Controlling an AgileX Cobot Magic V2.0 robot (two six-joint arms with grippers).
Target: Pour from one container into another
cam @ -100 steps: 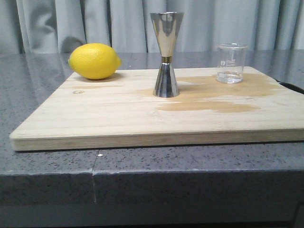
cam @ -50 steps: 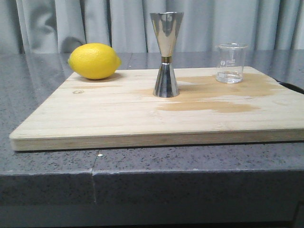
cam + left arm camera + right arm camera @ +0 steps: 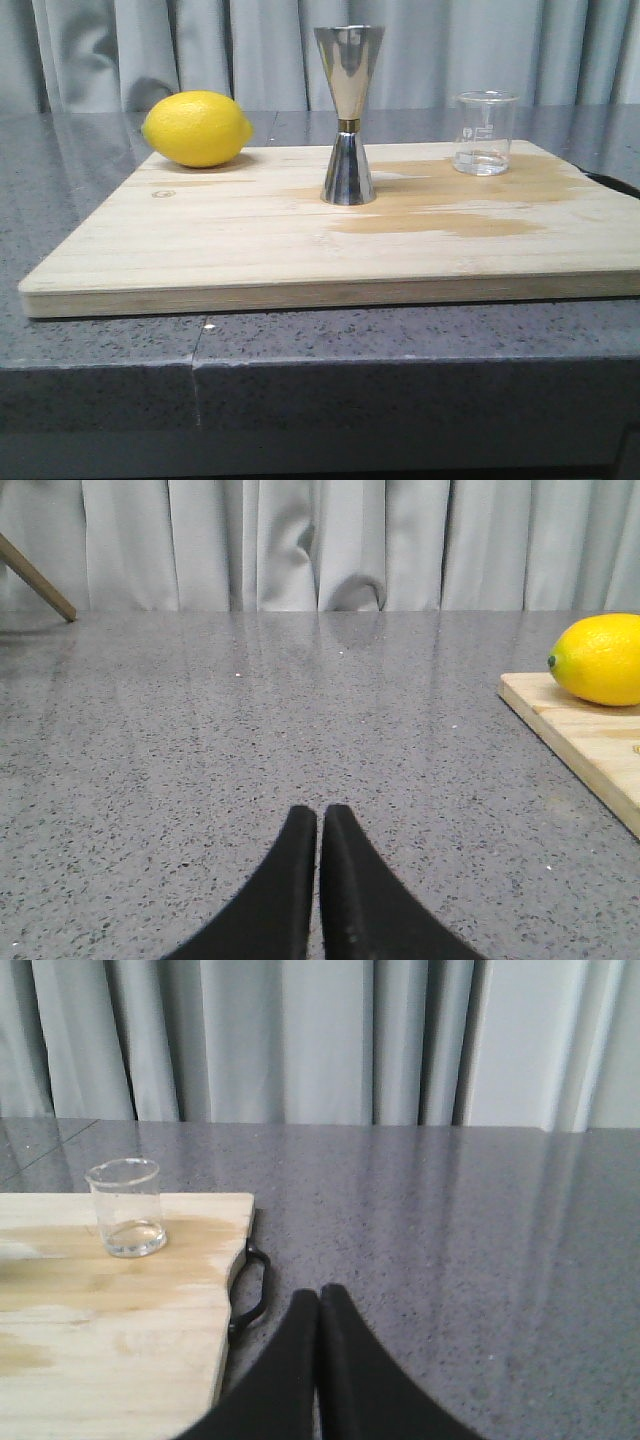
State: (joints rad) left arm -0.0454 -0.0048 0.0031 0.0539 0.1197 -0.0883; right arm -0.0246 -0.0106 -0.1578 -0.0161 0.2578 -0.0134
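Observation:
A small clear glass beaker (image 3: 485, 133) stands upright at the back right of the wooden board (image 3: 250, 240); it also shows in the right wrist view as the beaker (image 3: 126, 1208) near the board's edge. The tall steel jigger (image 3: 349, 115) with a gold band stands upright mid-board. My left gripper (image 3: 319, 815) is shut with nothing in it, over grey counter left of the board. My right gripper (image 3: 319, 1297) is shut and empty, over the counter right of the board. Neither gripper appears in the front view.
A yellow lemon (image 3: 197, 128) lies at the board's back left corner, seen too as the lemon (image 3: 601, 659). A black handle (image 3: 250, 1295) sticks out from the board's right edge. Damp patches mark the board (image 3: 90, 1350). Grey curtains hang behind the counter (image 3: 400, 340).

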